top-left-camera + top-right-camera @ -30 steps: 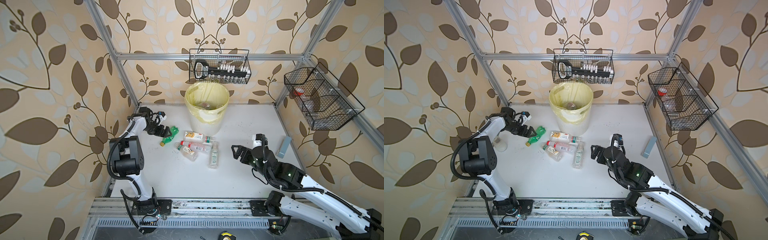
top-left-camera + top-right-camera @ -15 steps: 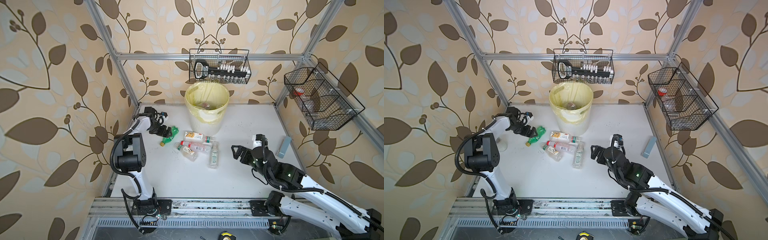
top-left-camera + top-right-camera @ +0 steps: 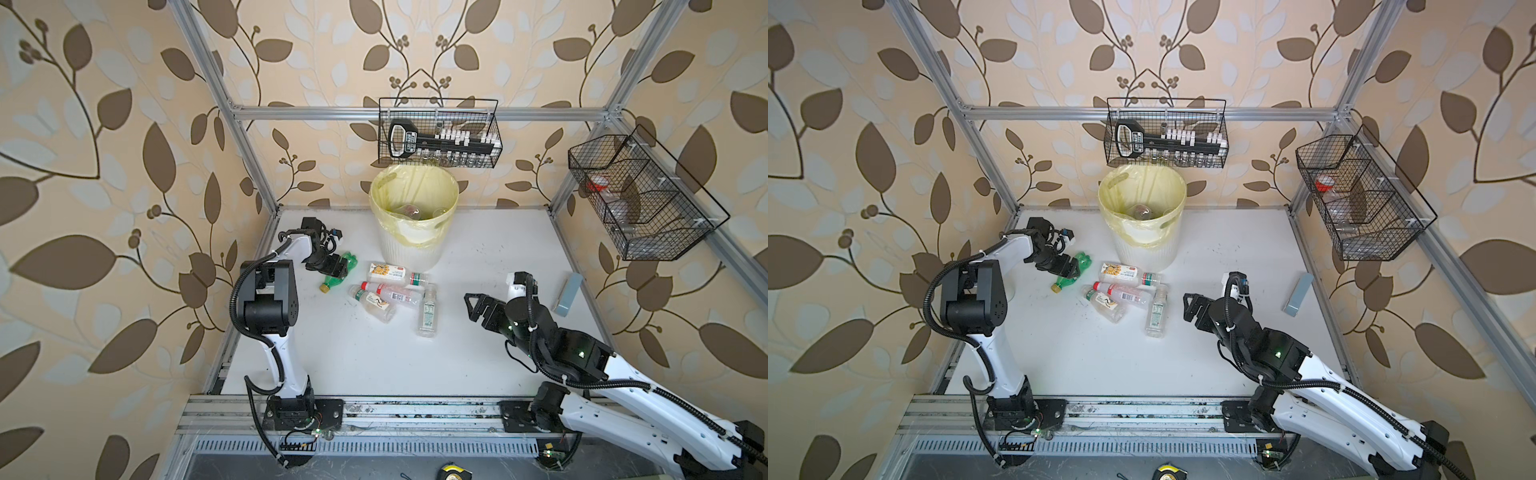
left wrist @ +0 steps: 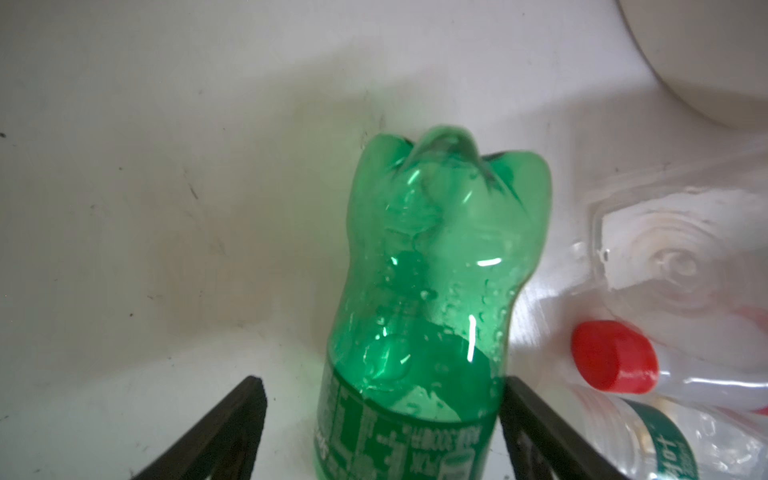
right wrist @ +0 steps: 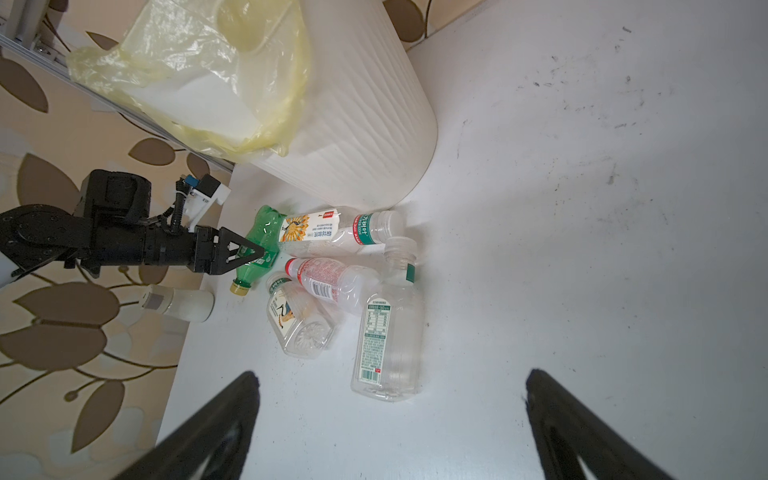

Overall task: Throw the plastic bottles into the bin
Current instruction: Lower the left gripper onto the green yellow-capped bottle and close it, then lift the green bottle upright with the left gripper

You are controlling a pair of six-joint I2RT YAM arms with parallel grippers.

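On the worktop (image 3: 374,353) just left of the bin (image 3: 409,249), left hand (image 3: 336,270) down low, astride the green bottle (image 4: 436,270) at its label. Fingers apart: one finger (image 4: 536,424) touching the bottle's side, the other (image 4: 232,419) a gap away from it, so not clamped. Green bottle lying flat near the bin's foot, base toward the bin, yellow cap (image 3: 324,287) pointing away from it. Just in front of the bin, beside the green bottle, a loose heap of four clear bottles, all lying down: sunflower-label bottle (image 3: 388,272) nearest the bin, red-capped bottle (image 3: 390,294) next out, green-banded bottle (image 3: 374,303) against that one, and a capless bottle (image 3: 428,311) on the heap's right. Inside the bin, on the yellow liner (image 3: 415,187), some clear containers (image 3: 409,212), too blurred to count. Well to the right-front of the bin, right hand (image 3: 471,306) facing the heap, fingers wide apart, nothing between them, clear of every bottle.
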